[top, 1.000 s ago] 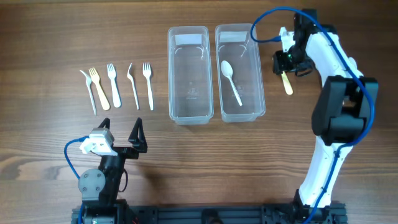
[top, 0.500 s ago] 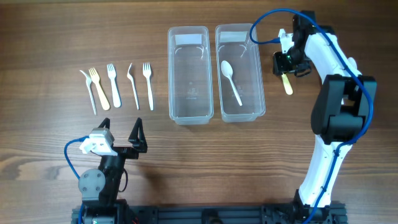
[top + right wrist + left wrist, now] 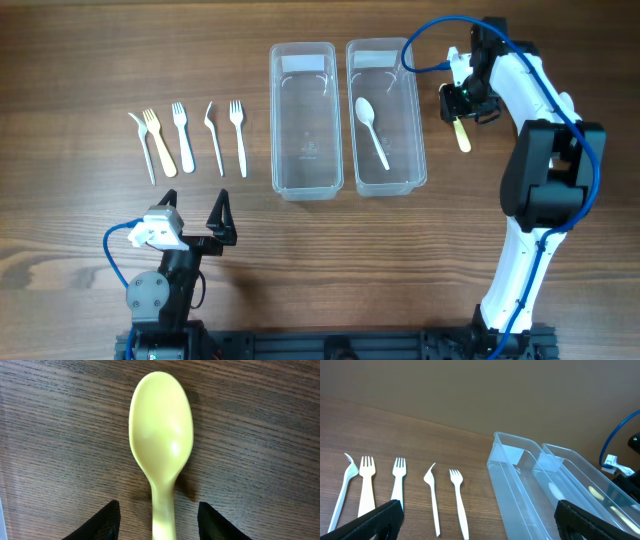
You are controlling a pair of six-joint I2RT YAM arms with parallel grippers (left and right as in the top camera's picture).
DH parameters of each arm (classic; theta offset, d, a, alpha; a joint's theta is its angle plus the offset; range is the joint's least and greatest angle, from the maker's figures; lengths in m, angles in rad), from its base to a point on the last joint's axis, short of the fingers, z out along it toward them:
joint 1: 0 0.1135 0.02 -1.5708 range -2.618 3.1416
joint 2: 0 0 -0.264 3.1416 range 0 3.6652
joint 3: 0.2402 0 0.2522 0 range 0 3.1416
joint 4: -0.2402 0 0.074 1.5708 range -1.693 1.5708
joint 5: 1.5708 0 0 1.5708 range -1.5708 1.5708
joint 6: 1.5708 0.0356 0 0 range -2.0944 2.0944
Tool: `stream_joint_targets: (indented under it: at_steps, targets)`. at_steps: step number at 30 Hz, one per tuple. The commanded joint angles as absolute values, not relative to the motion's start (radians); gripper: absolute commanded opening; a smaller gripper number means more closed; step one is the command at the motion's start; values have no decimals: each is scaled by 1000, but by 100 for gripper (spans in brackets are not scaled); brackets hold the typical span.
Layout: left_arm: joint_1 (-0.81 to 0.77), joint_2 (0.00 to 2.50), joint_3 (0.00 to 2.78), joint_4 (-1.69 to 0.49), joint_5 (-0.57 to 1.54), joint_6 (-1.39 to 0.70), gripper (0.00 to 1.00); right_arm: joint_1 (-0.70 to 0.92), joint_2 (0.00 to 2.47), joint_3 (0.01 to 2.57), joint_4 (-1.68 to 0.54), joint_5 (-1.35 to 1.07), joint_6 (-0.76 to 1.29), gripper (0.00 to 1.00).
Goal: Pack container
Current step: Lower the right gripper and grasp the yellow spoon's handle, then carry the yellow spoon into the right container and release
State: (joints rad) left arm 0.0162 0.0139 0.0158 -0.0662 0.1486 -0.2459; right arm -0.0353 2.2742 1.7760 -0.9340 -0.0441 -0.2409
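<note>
- Scanning from the left: 5 forks (image 3: 185, 138) lie in a row on the table (image 3: 70, 60), well apart from both containers. 2 of them look tipped on edge, and none are packed yet.
- My left gripper (image 3: 195, 198) sits near the front edge, just below the forks, jaws spread as wide as they go & holding nothing.
- The left container (image 3: 305, 130) is bare inside. The right container (image 3: 400, 150) stands just beside it & holds 1 white spoon (image 3: 372, 130).
- The yellow spoon (image 3: 161, 435) lies flat on the wood just right of the right container, outside it. Its long axis runs approx parallel to the containers' long sides, w/ a slight slant.
- My right gripper (image 3: 159, 515) is directly over that spoon, so the right arm is far nearer than the left.
- In the wrist view the bowl lies ahead of my fingertips & the handle runs back between them. There's 1 finger each side w/ wood showing in both gaps, so the jaws are part-spread, straddling but not pinching.
- The next move turns on this, I reckon: the handle sits centred, so a straight squeeze should catch it. After that it's a short carry left into a container.
- Vs 1 s ago, barely anything has changed. My right elbow has shifted a hair left, w/ the gripper over the same spot. Spoon, forks, containers & left arm haven't moved.
</note>
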Motion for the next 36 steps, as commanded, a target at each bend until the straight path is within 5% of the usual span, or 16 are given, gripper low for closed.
stream_joint_targets:
  at_steps: [1, 26, 33, 36]
  targets:
    - [25, 7, 8, -63, 164, -254, 100, -33, 2300, 1772, -927, -38, -247, 49]
    - [25, 7, 8, -63, 164, -254, 100, -33, 2325, 1771, -922, -42, -226, 49]
    - [25, 7, 8, -63, 164, -254, 100, -33, 2325, 1771, -936, -42, -217, 6]
    - [25, 7, 8, -63, 164, -254, 100, -33, 2324, 1780, -953, -43, -208, 4]
